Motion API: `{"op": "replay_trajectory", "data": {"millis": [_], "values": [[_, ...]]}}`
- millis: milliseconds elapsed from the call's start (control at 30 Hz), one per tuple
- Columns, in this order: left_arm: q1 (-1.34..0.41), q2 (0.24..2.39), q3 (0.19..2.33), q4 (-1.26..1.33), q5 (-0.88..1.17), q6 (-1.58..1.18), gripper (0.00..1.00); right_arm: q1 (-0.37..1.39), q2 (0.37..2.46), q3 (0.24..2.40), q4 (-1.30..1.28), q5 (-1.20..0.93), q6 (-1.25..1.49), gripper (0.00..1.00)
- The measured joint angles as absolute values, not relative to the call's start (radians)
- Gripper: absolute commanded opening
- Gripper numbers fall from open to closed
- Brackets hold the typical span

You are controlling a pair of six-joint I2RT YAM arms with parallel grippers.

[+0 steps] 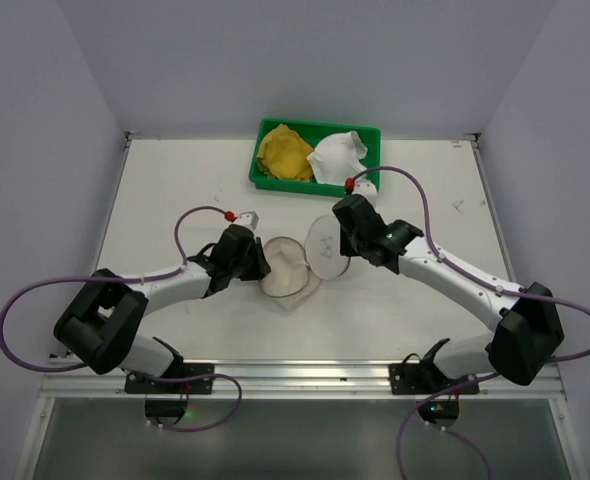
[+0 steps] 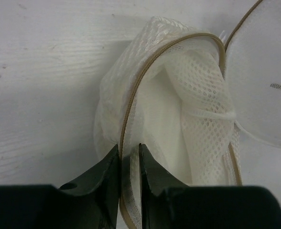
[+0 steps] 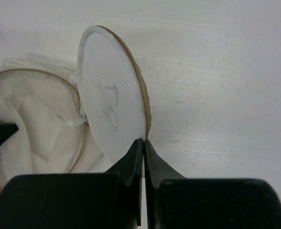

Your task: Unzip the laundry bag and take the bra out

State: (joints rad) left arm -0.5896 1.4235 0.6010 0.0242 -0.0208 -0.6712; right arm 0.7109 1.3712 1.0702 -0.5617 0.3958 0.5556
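The table (image 1: 175, 200) is white and carries all items. The left arm (image 1: 165, 285) and right arm (image 1: 455, 275) reach inward from the near edge and meet at the table's centre. The tray (image 1: 257, 160) is green and stands at the far edge, well apart from both grippers; it holds a yellow cloth (image 1: 284, 152) on its left and a white cloth (image 1: 338, 155) on its right. The bag (image 1: 283, 275) lies at the centre of the table, between the two wrists, and stands open. Its body rests on the table as a slumped mesh bowl. Its lid (image 1: 323, 243) (a flat round mesh disc with a tan edge) is raised on edge just right of the body and joined to it at one side. A smooth white fabric (image 2: 155, 124) shows inside the body; whether it is the bra cannot be told. The left gripper (image 2: 129, 148) is at the near-left side of the body. Its jaws are drawn in to a narrow gap, and the tan rim (image 2: 197, 34) and a fold of mesh pass between them, touching the inner faces. The right gripper (image 3: 144, 142) is at the lid's raised edge. Its jaws are fully closed, and the lid's thin edge is pinched between the fingertips. In the right wrist view the tip of one left finger shows at the frame's left edge, beside the body.
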Motion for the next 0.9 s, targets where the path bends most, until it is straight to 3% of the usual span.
{"op": "replay_trajectory", "data": {"millis": [267,633,767,900], "values": [[-0.611,1.469,0.61,0.073,0.019,-0.694,0.21,0.839,1.371,1.101,-0.548,0.37,0.451,0.01],[-0.611,1.452,0.553,0.118,0.039,-0.742,0.21,0.944,1.497,1.1,-0.293,-0.048,0.334,0.02],[-0.611,1.395,0.508,0.113,0.03,-0.761,0.27,0.943,1.597,1.1,-0.245,-0.131,0.327,0.01],[-0.611,1.347,0.477,0.111,0.021,-0.779,0.4,0.943,1.67,1.1,-0.205,-0.199,0.327,0.01]]}}
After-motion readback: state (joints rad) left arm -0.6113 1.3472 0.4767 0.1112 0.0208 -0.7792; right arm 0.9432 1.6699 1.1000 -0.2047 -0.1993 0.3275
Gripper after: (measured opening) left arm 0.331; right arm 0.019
